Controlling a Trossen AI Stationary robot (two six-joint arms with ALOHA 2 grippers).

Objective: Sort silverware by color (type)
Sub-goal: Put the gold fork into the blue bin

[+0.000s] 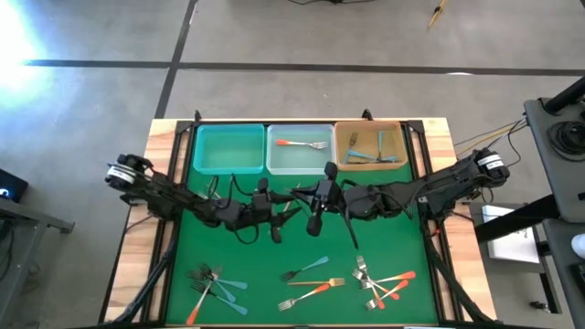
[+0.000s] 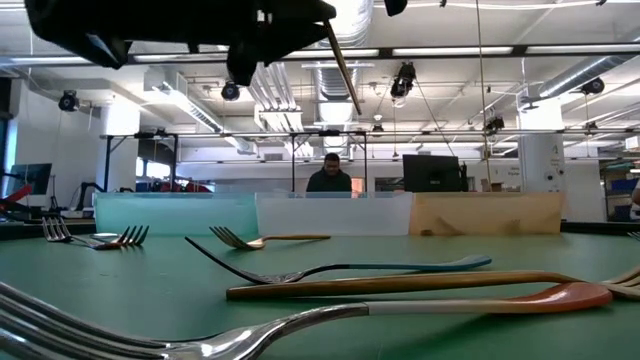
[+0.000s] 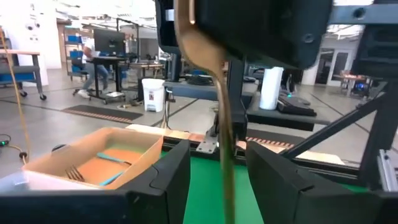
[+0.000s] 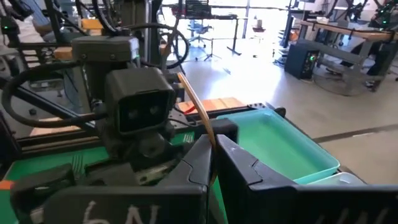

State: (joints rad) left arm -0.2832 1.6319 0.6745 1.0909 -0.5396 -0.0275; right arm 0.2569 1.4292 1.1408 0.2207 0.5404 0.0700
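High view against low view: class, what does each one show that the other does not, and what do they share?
Only the high view shows inside the bins: an orange-handled fork in the clear bin, blue-handled forks in the tan bin, nothing visible in the teal bin. Only the low view shows a person beyond the bins. Both show the three bins in a row and loose forks on the green mat.
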